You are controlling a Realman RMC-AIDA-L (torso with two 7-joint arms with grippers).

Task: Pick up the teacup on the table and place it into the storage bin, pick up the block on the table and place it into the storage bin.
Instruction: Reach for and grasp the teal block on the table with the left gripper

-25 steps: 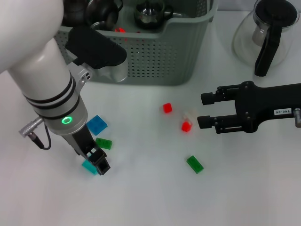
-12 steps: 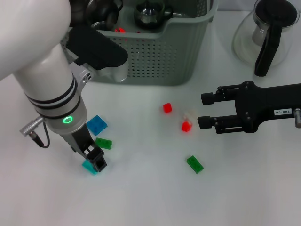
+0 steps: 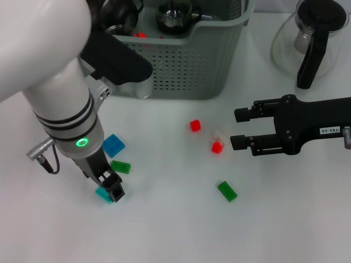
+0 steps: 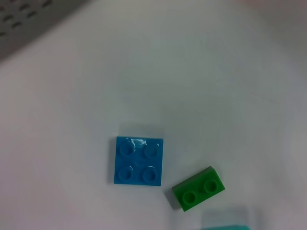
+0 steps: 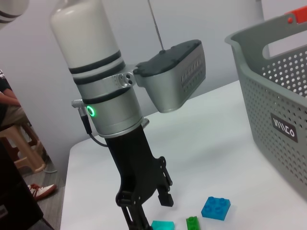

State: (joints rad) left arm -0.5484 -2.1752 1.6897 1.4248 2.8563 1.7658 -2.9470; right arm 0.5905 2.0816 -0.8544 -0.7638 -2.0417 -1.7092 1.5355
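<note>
Head view shows left gripper [image 3: 111, 192] spread apart over the teal block [image 3: 103, 194], right gripper [image 3: 239, 129] agape, idle

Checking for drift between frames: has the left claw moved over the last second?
Barely. The left claw stays down at the teal block, just beyond the small green block, with only a slight shift.
</note>
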